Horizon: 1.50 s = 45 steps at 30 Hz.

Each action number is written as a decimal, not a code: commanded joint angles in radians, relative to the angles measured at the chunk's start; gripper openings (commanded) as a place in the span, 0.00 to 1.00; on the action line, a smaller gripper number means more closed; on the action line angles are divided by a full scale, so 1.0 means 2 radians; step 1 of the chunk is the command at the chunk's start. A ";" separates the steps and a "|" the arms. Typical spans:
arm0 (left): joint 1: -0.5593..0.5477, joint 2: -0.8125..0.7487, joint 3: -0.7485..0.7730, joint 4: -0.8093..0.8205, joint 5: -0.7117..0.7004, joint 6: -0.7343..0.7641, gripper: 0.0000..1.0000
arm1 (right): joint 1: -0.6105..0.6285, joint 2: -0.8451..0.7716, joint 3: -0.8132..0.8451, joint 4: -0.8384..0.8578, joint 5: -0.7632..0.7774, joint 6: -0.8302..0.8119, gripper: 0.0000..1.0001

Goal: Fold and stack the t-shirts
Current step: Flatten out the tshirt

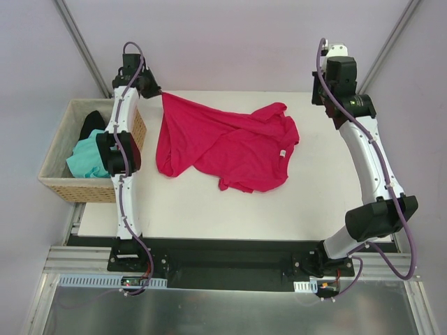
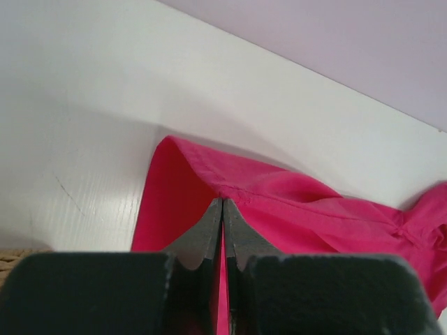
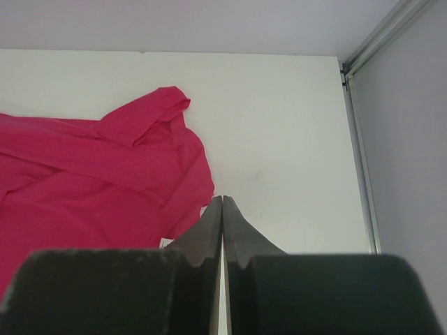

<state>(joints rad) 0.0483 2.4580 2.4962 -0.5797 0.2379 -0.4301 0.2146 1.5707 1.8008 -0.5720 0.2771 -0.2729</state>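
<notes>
Since the overhead view is the only one that takes in the whole desk (image 1: 209,209), that's where the layout makes sense. The crimson t-shirt (image 1: 230,143) lies rumpled and unfolded on the far half, between the two sets of jaws. One corner is drawn out to a point that runs straight into the left jaws at the far left of the desk.

The left wrist view fills in what you can't see from above. The left jaws are pressed together with pink cloth caught in the seam between them. A hemmed edge sits right at the tips, and the rest of the shirt trails off to their right. So they're clamped on the crimson t-shirt.

From above, the right jaws are tucked under the wrist and I can't see them at all. The right wrist view sorts it out: they're closed tip to tip with nothing in them, just pale desk showing through the slit. A sleeve lies ahead and to their left, and the shirt's edge comes just beside the left finger, apart from it.

The overhead view shows the wicker basket (image 1: 77,190), off the desk edge, back and to the left of the left jaws. It holds the mint-green t-shirt (image 1: 85,162) and the black t-shirt (image 1: 91,124), well apart from both pairs of jaws.
</notes>
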 commanded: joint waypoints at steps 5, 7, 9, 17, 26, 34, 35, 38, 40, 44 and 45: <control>0.006 0.031 0.014 0.046 0.030 -0.037 0.34 | 0.006 -0.014 0.010 -0.037 0.029 -0.002 0.01; 0.007 0.035 0.014 0.050 0.043 -0.041 0.60 | 0.007 -0.012 0.013 -0.042 0.030 -0.002 0.01; 0.007 0.034 0.010 0.051 0.051 -0.043 0.70 | 0.006 -0.011 0.012 -0.045 0.031 -0.002 0.01; 0.001 -0.061 -0.109 0.049 0.079 -0.012 0.45 | 0.009 -0.002 -0.022 -0.018 0.015 0.029 0.01; -0.061 -0.239 -0.311 0.039 0.053 0.045 0.24 | 0.010 0.003 -0.067 0.019 0.008 0.060 0.96; -0.135 -0.361 -0.456 0.034 -0.008 0.057 0.09 | 0.005 0.015 -0.102 0.018 -0.036 0.091 0.18; -0.141 -0.367 -0.467 0.034 -0.009 0.057 0.09 | 0.004 0.018 -0.108 0.014 -0.034 0.100 0.06; -0.142 -0.395 -0.513 0.035 -0.008 0.059 0.16 | 0.002 0.021 -0.123 -0.012 0.002 0.152 0.01; -0.143 -0.419 -0.542 0.038 -0.018 0.065 0.23 | -0.004 0.016 -0.133 -0.022 0.009 0.166 0.01; -0.143 -0.454 -0.572 0.040 -0.038 0.077 0.50 | -0.008 -0.005 -0.171 0.000 -0.027 0.122 0.60; -0.143 -0.462 -0.576 0.040 -0.037 0.079 0.58 | -0.008 -0.024 -0.199 0.009 -0.043 0.117 0.72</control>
<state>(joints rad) -0.2401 1.6478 1.3758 -0.5098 0.2150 -0.3061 0.2062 1.6081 1.4910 -0.5892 0.2493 -0.0120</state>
